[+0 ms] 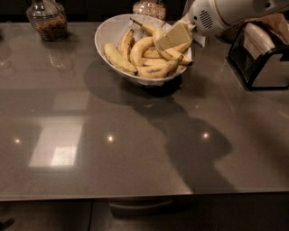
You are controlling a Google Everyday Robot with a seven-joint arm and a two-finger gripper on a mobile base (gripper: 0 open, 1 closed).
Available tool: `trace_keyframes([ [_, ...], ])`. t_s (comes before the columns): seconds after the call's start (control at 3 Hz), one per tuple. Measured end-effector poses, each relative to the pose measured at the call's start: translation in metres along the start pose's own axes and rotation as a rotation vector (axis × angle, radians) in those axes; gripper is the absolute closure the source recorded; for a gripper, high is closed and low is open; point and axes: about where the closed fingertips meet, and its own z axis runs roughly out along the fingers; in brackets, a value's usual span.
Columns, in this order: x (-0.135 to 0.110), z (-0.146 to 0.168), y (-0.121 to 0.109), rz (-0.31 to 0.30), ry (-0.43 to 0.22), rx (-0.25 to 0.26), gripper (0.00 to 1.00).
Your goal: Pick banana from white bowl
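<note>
Several bananas: a heap of yellow ones lies in the white bowl [107, 30], some of them straighter and streaked with brown.
White bowl: stands on the table [135, 153] toward the far edge, a little right of the middle.
Banana: the long arched banana [168, 53] curves down the right side of the heap, its dark tip by the bowl's near right rim; it lies in the bowl.
Hand: the cream-coloured hand [170, 38] comes in from the upper right on a white arm [216, 13] and sits over the upper part of that banana, seemingly touching it, though from here I can't be sure.
Hand's state: it is part open, but I cannot tell whether it has hold of anything.
Jars: one glass jar [47, 20] of brown contents stands at the far left, a second jar [149, 8] just behind the bowl.
Rack: a black rack [262, 61] with something pale in it stands at the right, apart from the bowl.
</note>
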Motion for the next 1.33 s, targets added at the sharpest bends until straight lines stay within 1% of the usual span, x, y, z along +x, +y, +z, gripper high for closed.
trace_keyframes([
  [0.67,-0.001,0.035,-0.015,0.015,0.065,0.024,0.34],
  [1.33,0.016,0.063,-0.031,0.051,0.147,0.048,0.41],
])
